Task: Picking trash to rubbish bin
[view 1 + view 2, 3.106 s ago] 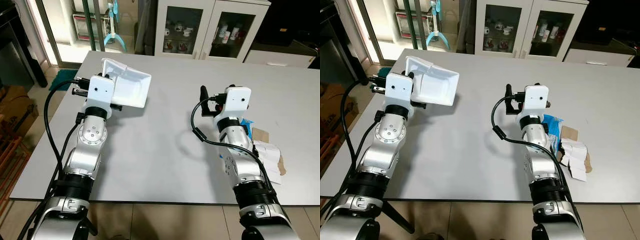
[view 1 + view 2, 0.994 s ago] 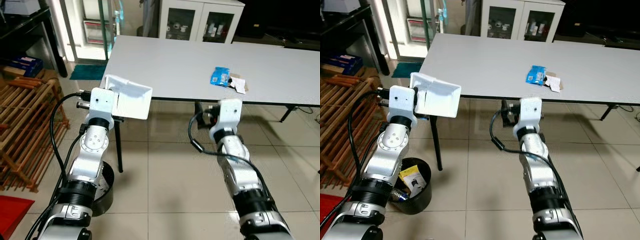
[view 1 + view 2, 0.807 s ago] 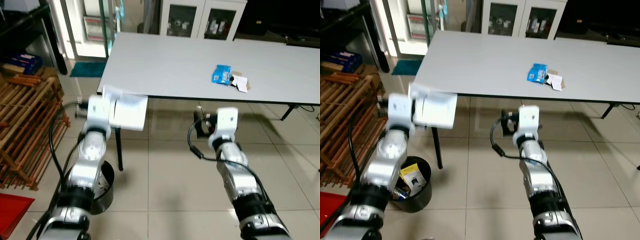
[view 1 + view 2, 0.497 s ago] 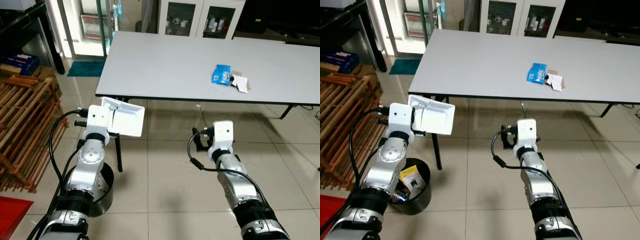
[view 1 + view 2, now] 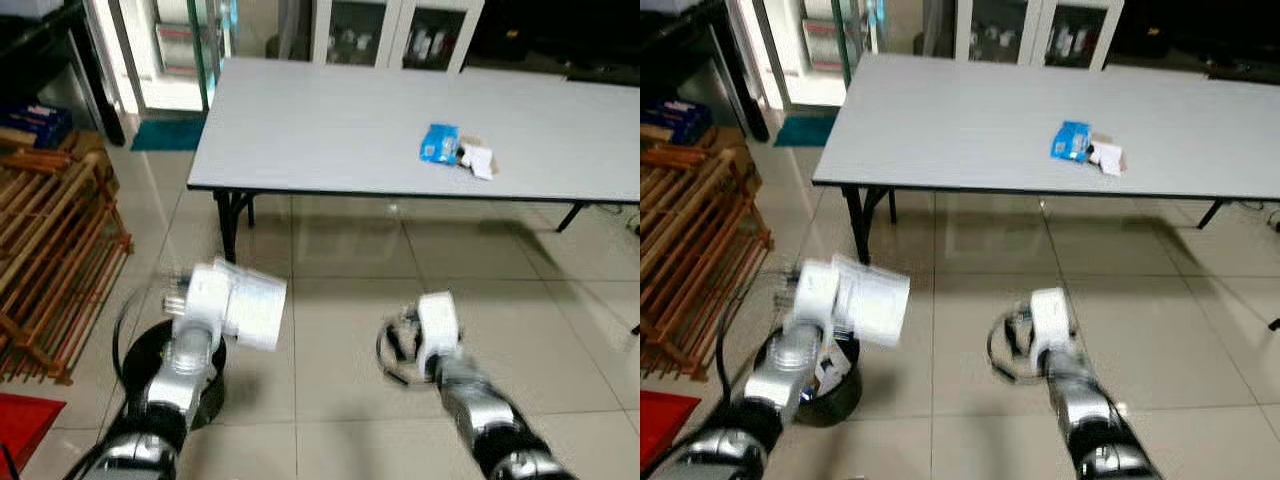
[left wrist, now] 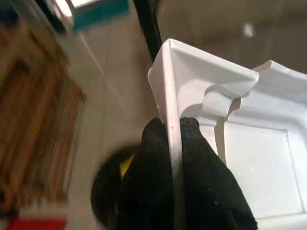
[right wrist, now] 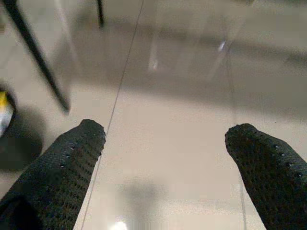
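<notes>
- Left gripper [image 6: 173,143]: both black fingers are pinched on the upright wall of a white foam tray [image 6: 249,143], one finger on each side of the thin rim, close to a corner.
- White foam tray is held in the air to the right of the black rubbish bin [image 5: 830,395], tilted, its open side turned towards the robot; views blurred.
- Rubbish bin is seen on the tiled floor [image 5: 340,300] just below the left arm; something yellow [image 5: 827,368] is visible inside it.
- Right gripper [image 7: 165,143]: fingers are spread wide apart with nothing between them, held low over bare tiles, well to the right of the bin.
- Grey table [image 5: 330,130] stands beyond the bin; its near edge and black legs are set well apart from both arms, with open floor between.
- On the table, far from the bin, a blue packet [image 5: 438,143] lies touching crumpled white paper [image 5: 478,160].
- Wooden slatted rack [image 5: 50,260] stands close to the left of the bin.
</notes>
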Motion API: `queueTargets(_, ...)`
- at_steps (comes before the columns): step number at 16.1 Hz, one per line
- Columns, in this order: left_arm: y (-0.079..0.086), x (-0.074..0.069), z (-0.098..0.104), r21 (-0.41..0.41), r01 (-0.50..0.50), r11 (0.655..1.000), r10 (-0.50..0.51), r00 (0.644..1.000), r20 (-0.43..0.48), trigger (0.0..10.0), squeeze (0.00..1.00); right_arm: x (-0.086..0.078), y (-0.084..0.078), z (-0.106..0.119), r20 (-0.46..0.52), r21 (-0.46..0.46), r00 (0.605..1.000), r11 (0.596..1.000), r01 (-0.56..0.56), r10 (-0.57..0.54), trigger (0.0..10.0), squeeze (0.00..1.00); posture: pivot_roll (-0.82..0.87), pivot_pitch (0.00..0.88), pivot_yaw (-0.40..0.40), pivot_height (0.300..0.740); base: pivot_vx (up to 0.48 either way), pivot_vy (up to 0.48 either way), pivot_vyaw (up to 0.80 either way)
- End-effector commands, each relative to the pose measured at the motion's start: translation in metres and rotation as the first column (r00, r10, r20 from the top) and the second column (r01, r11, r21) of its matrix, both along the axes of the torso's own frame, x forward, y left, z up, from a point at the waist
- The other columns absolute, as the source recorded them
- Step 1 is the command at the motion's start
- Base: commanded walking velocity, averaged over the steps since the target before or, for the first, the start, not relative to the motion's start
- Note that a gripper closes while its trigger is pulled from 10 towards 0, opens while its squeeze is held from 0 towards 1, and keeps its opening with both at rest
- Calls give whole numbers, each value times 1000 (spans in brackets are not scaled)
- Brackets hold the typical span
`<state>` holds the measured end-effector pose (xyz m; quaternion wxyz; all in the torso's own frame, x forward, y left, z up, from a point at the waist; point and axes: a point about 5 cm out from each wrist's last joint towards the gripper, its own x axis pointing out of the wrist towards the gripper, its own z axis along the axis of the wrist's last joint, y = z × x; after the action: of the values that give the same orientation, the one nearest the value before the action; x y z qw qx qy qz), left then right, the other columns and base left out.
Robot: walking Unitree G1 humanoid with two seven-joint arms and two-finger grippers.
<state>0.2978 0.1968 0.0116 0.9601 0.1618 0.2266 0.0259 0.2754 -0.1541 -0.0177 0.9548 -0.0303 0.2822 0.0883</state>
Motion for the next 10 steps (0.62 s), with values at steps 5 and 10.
queueTargets(5, 0, -50, -53, -52, -81, 995, 63, 959, -275, 10000, 0, -43, 2, -39, -239, -39, 971, 999, -12, 2, 10000, 0, 23, 36, -85, 740, 0, 0, 0)
queueTargets(10, 3, -55, -58, -43, -106, 993, 89, 954, -288, 10000, 0, -57, -1, -49, -295, -58, 955, 998, 2, -19, 10000, 0, 27, 40, -90, 740, 162, 0, 0)
